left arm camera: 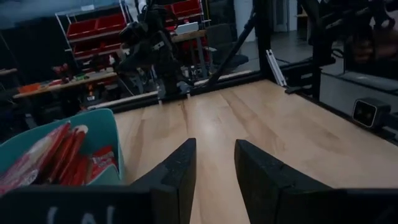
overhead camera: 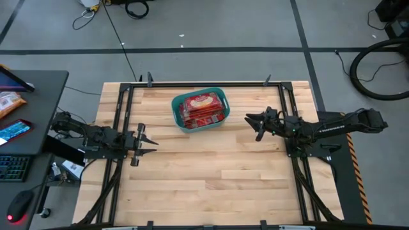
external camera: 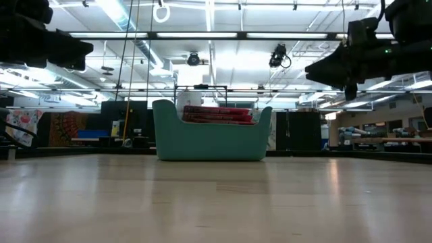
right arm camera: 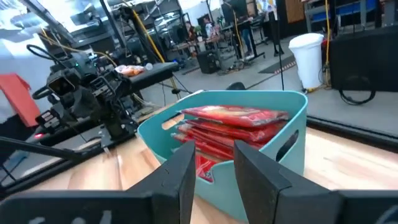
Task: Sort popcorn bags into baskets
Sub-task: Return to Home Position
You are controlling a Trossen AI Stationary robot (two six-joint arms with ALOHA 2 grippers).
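The teal basket (overhead camera: 174, 110) stands on its base near the middle of the table's far edge, also seen in the low view (external camera: 209, 138). Several red popcorn bags (overhead camera: 202, 108) lie stacked flat inside it, the stack rising just above the rim (external camera: 217, 115). My left gripper (overhead camera: 152, 145) hovers open and empty at the table's left, nearer than the basket, with the basket well clear of its fingers (left arm camera: 214, 155). My right gripper (overhead camera: 249, 121) hovers open and empty to the right of the basket, pointing at it (right arm camera: 214, 162). No bag shows on the table.
Bare wooden tabletop (overhead camera: 211, 172) stretches over the near half and between the arms. A black metal frame (overhead camera: 204, 84) runs along the table's edges. A dark desk (overhead camera: 25, 108) with keyboard, mouse and packets stands off the left side. Cables lie on the floor beyond.
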